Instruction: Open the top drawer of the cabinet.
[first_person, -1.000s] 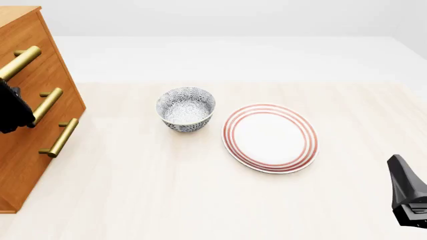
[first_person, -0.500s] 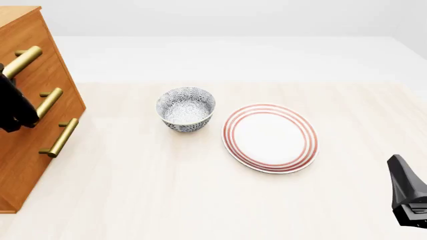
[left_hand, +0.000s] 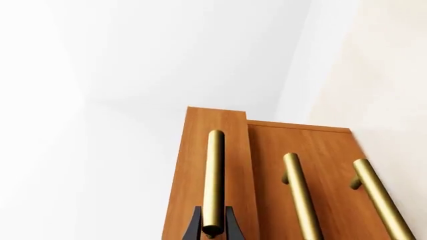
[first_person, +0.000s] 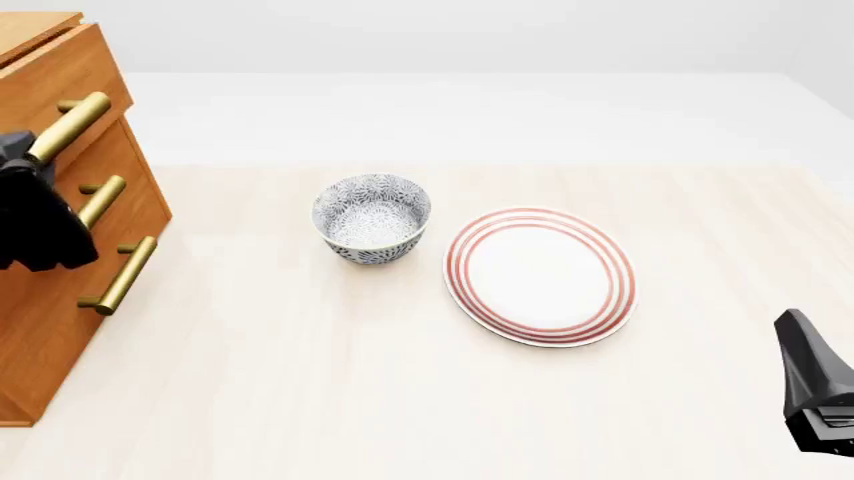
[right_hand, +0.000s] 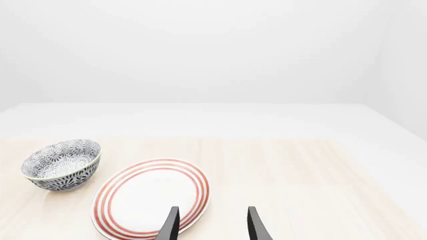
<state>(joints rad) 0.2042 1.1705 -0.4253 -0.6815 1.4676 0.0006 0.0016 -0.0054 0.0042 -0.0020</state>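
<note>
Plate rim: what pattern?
Concentric red rings around a white centre on the plate; front view shows it best.

Bowl: I see a blue-and-white patterned bowl (first_person: 372, 218) standing upright on the worktop, its inside speckled pale and holding nothing I can make out.
Plate: I see a white plate (first_person: 541, 276) with red rings round its rim, lying flat and tilted nowhere.
Bowl to plate: I read them as just beside each other, the bowl to the left of the plate and a little farther away, with a narrow gap between their rims.
Worktop: I see a pale wood-grain worktop (first_person: 334, 380) carrying both dishes, with a white surface beyond its far edge.
</note>
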